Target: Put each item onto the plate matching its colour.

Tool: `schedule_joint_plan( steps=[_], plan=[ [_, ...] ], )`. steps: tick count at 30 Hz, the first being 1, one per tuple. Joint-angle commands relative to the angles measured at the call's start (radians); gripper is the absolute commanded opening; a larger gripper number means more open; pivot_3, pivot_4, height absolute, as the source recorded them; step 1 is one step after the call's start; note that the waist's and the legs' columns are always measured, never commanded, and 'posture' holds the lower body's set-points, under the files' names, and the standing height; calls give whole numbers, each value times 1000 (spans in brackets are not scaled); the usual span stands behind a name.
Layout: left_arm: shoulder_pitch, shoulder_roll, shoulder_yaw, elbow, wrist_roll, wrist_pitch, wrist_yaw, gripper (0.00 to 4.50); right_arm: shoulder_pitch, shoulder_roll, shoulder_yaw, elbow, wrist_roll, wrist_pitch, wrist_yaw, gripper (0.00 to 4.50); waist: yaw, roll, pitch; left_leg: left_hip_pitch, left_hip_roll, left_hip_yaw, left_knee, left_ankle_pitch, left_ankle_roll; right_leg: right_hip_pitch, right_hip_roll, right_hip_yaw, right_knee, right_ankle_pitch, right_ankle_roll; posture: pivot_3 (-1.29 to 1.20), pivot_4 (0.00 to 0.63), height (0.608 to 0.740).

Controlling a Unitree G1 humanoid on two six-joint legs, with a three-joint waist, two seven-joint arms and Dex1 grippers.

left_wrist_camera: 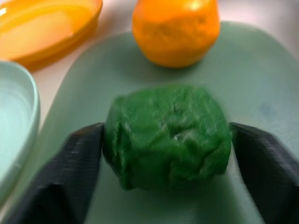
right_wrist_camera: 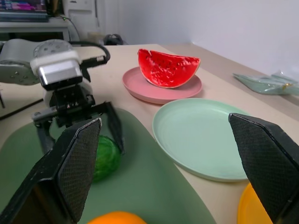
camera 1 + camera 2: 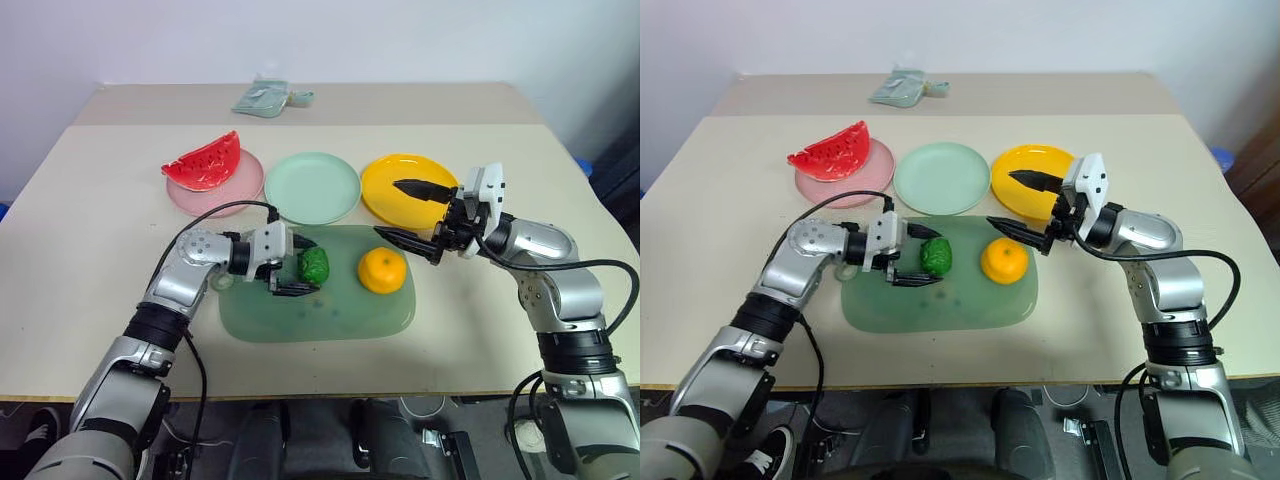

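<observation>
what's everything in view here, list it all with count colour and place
watermelon wedge: 1, red, on the pink plate
pink plate: 1, far row, leftmost
mint green plate: 1, far row, middle, empty
yellow-orange plate: 1, far row, rightmost, empty
green mat: 1, translucent green, near side of the plates
dark-green lump: 1, on the mat, between the left gripper's fingers
orange: 1, on the mat, right of the lump
clear packet: 1, pale green, far table edge
table: 1, beige
left gripper: 1, black fingers around the lump
right gripper: 1, black fingers open, above the mat's far right corner
</observation>
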Motion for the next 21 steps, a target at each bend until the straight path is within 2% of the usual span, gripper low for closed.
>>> schedule_joint_plan(
  steps=[1, 4, 8, 11, 14, 16, 21],
  plan=[
    [-21, -14, 39, -31, -25, -10, 25, 2675, -6, -13, -29, -43, 9, -9, -8, 4500, 2, 0, 0, 0, 0, 0, 0, 0, 0, 0, 0, 0, 0, 0, 0, 0, 150, 737],
    [-73, -55, 83, -21, -59, 59, 86, 2675, -12, -9, -23, -36, -2, -20, -10, 4500, 4, 0, 0, 0, 0, 0, 0, 0, 0, 0, 0, 0, 0, 0, 0, 0, 150, 737],
    [-177, -123, 185, 39, -100, 143, 246, 2675, -16, -1, -25, -31, -3, -26, -17, 4500, 3, 0, 0, -1, 0, 0, 1, 0, 0, 0, 0, 0, 0, 0, 1, 0, 150, 737],
    [-298, -167, 256, 209, -44, 124, 505, 2675, -42, 14, -26, 11, -43, -67, -56, 4500, 2, 0, 0, 0, 0, -1, 1, 0, 1, 0, 0, 0, 0, 0, 1, 0, 150, 737],
    [-399, -202, 272, 409, 11, 53, 672, 2675, -99, 31, -23, 114, -133, -126, -153, 4500, -3, 0, 0, 0, 0, 0, 1, -1, 1, 0, 0, 0, 0, 0, 1, 0, 150, 737],
    [-441, -209, 251, 506, 63, -9, 726, 2675, -122, 36, -20, 165, -182, -170, -195, 4500, 0, 0, 0, 0, 0, 0, 1, -1, 1, 0, 0, 0, 0, 0, 1, 0, 150, 737],
    [-544, -239, 249, 720, 115, -67, 814, 2675, -132, 44, -18, 193, -189, -194, -206, 4500, 3, 0, 0, -1, -1, 0, 0, -1, 2, 0, 0, 0, -2, 0, 1, 0, 150, 737]
  ],
)
